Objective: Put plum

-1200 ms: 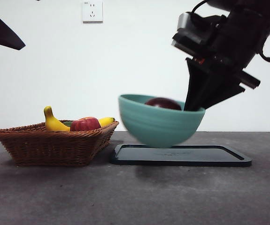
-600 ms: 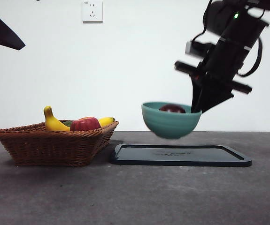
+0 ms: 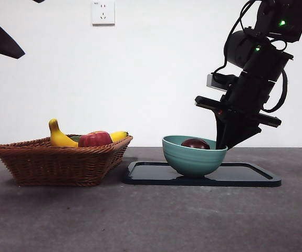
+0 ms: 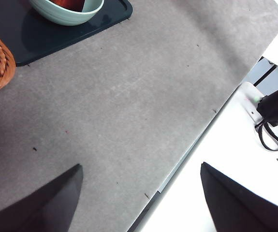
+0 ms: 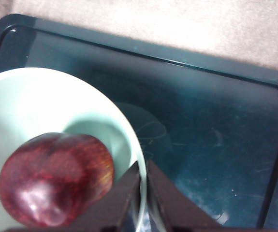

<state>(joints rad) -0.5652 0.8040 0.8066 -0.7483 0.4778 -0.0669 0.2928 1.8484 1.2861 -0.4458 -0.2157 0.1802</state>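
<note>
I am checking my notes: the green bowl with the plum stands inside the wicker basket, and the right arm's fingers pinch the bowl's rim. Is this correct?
Not quite. The green bowl with the plum stands on the dark tray, beside the wicker basket, as the front view shows. The rest holds: the right gripper pinches the bowl's rim.

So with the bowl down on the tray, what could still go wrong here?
The right pincer pinches the rim of the bowl; pulling away before opening could tip it and roll the plum out. The bowl sits toward one side of the tray, so a sideways drag might push it off.
</note>
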